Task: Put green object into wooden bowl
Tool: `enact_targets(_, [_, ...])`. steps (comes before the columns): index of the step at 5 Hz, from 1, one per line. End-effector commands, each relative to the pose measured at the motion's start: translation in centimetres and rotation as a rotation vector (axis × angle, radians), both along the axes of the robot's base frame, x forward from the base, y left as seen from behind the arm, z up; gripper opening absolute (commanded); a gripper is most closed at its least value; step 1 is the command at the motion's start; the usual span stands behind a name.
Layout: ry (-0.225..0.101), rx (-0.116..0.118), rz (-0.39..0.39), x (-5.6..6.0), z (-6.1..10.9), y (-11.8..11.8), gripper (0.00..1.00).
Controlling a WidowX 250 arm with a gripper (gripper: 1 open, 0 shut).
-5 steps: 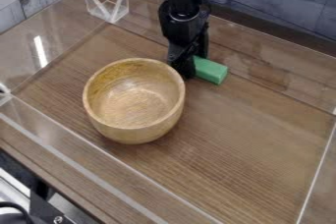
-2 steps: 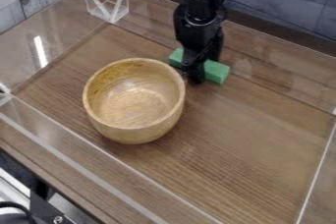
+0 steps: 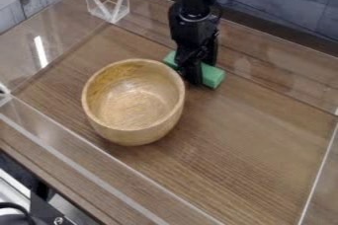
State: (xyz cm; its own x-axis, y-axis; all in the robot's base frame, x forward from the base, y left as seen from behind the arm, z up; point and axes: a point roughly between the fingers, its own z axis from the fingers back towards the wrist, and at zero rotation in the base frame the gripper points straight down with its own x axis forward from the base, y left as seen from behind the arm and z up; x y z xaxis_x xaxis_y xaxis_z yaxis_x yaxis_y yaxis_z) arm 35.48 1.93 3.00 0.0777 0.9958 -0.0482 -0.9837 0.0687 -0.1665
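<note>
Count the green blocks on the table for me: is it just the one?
1. The green object lies on the wooden table, right of the wooden bowl, with the gripper down over it and partly covering it. The bowl is empty.

So it's a dark wood-grain table (image 3: 251,160) with clear plastic walls (image 3: 53,32) standing around its edges. Sitting on it is a round tan wooden bowl (image 3: 133,100), open side up, toward the left. Just beside the bowl, up and to the right, a small green block (image 3: 209,74) lies on the surface, not touching the bowl. Rest of the wood is bare.
</note>
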Motion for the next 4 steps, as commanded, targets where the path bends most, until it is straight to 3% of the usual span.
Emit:
enact_targets(1, [-0.083, -0.013, -0.064, 1.1, 4.2, 0.1, 0.00])
enact_targets(3, [-0.061, -0.066, -0.027, 0.5, 7.7, -1.5, 0.00])
enact_targets(4, [-0.050, -0.090, -0.059, -0.5, 8.0, -0.6, 0.00])
